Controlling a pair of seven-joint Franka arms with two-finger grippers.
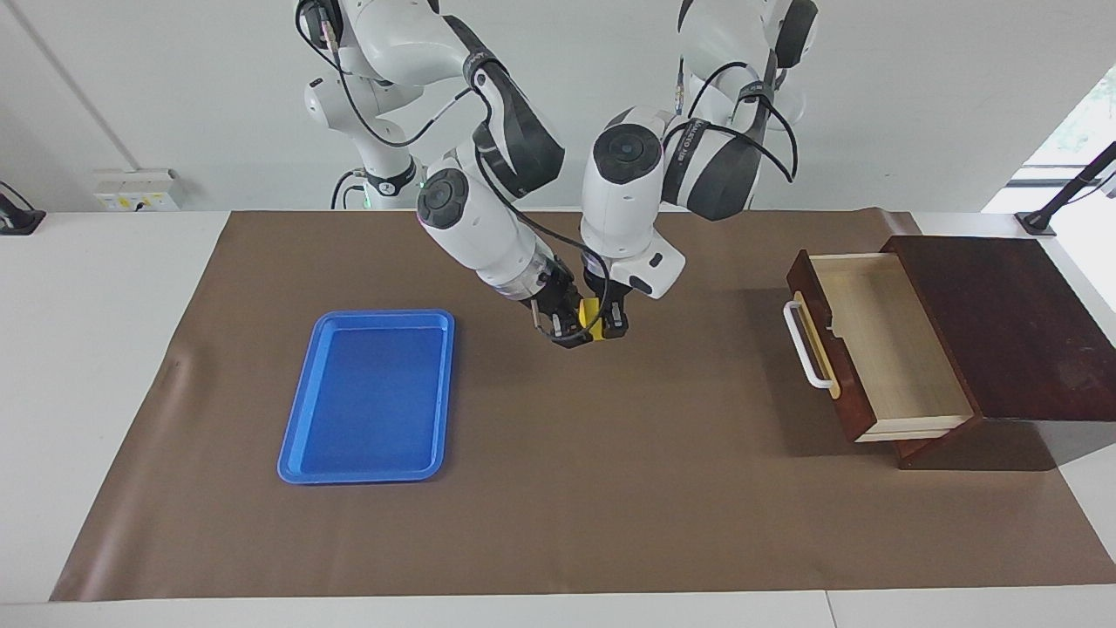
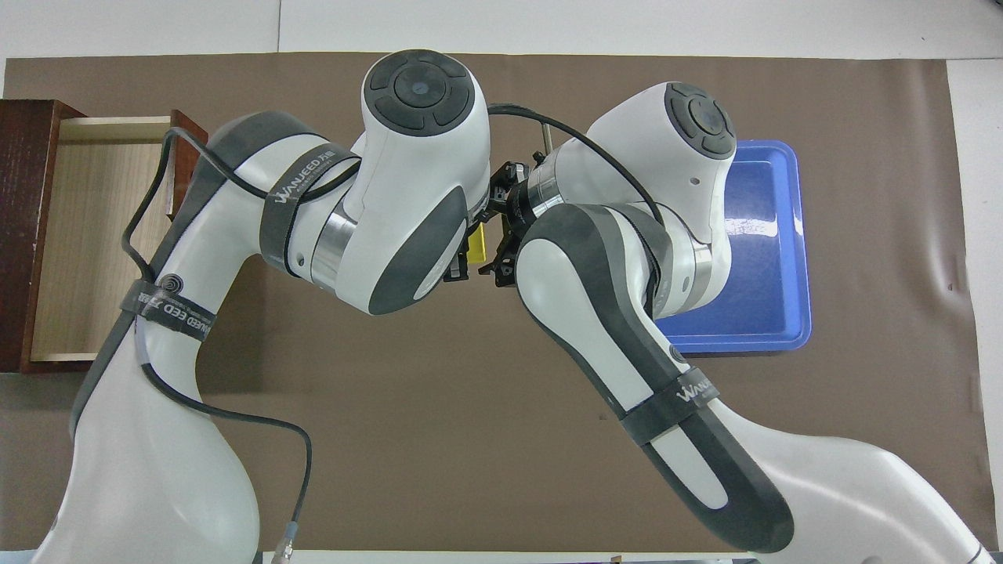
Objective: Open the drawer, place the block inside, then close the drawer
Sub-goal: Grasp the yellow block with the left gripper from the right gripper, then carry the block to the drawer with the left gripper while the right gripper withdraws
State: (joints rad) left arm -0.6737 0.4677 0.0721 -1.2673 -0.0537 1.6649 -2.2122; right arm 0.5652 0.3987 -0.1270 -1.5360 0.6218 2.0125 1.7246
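Two grippers: both meet at the block over the middle of the brown mat, between the blue tray and the drawer.
Block (image 1: 590,314): small yellow cube, held up in the air between the two grippers, clear of the mat; in the overhead view only a sliver of it shows between the arms.
Left gripper (image 1: 608,324): clenched on the block, fingers pointing down.
Right gripper (image 1: 562,330): right against the block on the side toward the blue tray; whether its fingers grip or have let go cannot be told.
Drawer (image 1: 881,344): pulled out of its dark cabinet at the left arm's end of the table, pale wood interior bare, white handle facing the table's middle.
Blue tray (image 1: 370,397): flat on the mat toward the right arm's end, nothing in it.
Step in hand, judged: handover of the block from right arm to left.
Risk, drop: if either gripper pulls away while the other's hold is shallow, the cube may twist out and fall to the mat.
Risk, tug: if the arms part while both grip, the block may be dragged askew.
Risk, collision: wrists crowd close; careless retreat may knock them together.
Risk, placement: a skewed grip may catch the drawer's wall.
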